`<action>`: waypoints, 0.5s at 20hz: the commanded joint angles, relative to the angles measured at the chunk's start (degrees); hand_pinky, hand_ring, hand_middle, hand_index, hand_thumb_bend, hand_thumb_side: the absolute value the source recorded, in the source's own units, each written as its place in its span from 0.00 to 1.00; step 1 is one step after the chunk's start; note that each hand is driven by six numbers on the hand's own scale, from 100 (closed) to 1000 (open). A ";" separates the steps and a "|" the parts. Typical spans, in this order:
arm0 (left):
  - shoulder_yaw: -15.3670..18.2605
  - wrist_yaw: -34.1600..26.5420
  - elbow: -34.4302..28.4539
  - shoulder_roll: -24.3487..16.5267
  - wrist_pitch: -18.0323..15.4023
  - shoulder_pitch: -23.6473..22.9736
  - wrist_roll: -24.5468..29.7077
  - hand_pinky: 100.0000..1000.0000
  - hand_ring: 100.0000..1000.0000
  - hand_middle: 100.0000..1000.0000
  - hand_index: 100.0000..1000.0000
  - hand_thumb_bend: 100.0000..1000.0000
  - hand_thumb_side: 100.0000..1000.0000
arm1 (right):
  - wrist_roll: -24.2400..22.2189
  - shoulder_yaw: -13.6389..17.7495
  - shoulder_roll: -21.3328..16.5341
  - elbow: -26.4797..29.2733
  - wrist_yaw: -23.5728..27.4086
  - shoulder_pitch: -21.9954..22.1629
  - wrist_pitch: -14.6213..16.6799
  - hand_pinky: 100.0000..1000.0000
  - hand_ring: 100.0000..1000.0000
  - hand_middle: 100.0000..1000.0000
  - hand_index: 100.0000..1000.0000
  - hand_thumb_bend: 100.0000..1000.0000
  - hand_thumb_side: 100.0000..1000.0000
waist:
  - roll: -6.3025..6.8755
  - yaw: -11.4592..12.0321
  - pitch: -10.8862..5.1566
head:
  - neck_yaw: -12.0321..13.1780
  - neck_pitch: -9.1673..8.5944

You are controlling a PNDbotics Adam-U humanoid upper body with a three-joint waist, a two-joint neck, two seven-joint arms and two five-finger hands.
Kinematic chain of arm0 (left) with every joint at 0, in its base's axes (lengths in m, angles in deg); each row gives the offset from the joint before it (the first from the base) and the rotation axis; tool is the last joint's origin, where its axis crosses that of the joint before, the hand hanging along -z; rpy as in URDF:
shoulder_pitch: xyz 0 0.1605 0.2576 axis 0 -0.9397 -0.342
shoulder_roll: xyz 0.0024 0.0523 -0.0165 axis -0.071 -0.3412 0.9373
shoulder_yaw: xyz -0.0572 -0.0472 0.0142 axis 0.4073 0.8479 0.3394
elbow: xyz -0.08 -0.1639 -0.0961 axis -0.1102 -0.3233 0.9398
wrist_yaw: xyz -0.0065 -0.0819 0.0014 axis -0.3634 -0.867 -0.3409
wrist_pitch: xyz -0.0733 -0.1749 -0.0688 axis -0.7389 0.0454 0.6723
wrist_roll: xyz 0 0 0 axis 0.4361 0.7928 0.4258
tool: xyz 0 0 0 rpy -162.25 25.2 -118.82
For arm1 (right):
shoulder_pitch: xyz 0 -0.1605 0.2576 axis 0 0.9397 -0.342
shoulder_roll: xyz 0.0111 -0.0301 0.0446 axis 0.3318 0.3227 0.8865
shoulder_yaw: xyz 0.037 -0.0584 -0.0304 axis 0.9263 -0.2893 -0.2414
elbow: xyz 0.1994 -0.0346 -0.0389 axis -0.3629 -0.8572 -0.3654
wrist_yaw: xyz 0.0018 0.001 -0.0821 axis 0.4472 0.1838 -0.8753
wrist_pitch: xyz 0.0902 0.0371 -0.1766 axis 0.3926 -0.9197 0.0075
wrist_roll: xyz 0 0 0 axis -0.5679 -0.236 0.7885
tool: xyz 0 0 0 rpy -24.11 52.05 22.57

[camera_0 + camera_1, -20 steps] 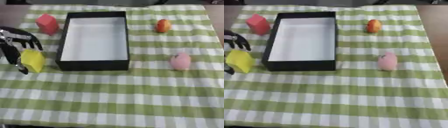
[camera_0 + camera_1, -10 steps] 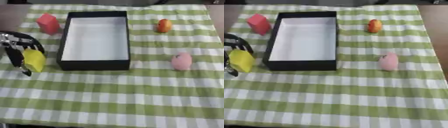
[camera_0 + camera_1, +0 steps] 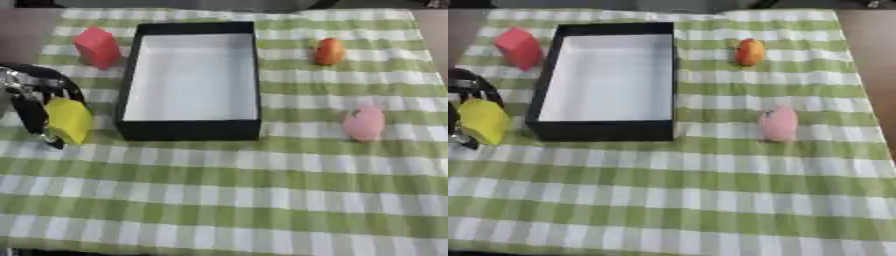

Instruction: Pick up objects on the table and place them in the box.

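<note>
One object is in hand. The left hand (image 3: 33, 102) sits at the left edge of the table, its dark fingers curled round a yellow block (image 3: 68, 120), which stands roughly upright with its long axis running near-to-far and tilted a little. It still rests on the green checked cloth (image 3: 262, 200).

The key relation: the black box (image 3: 191, 130) with its white floor lies directly to the right of the held block — near, not touching. The box's long axis runs away from the robot, and its left wall is the side facing the hand. The block sits level with the near end of the box, just beside the near-left corner. Judgement: the coming move is a lift and a short carry rightward over that left wall, then a release above the white floor; the wall's height is what the block must clear.

Three other objects remain on the cloth:
- red block (image 3: 96, 46) — far left, just beside the box's far-left corner; the left hand is the nearer one.
- orange round object (image 3: 329, 51) — far right of the box.
- pink object (image 3: 363, 123) — right of the box, level with its near end.

The right hand shows in neither view.
</note>
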 commanded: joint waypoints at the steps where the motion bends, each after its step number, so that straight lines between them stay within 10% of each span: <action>1: 1.24 1.50 -1.79 -1.67 -0.13 0.39 -2.60 0.59 0.59 0.62 0.72 0.62 0.00 | 0.07 0.58 -1.25 0.33 0.30 -0.61 0.07 0.73 0.65 0.72 0.87 0.00 0.73 | -0.86 0.06 0.11 | 0.25 -0.10; 10: 0.41 7.82 -2.71 -1.49 -0.50 0.12 -12.70 0.41 0.46 0.47 0.54 0.60 0.00 | 0.35 0.71 -1.10 0.26 0.99 -0.62 0.23 0.72 0.65 0.71 0.88 0.00 0.76 | -0.74 -0.13 0.06 | 0.34 -0.10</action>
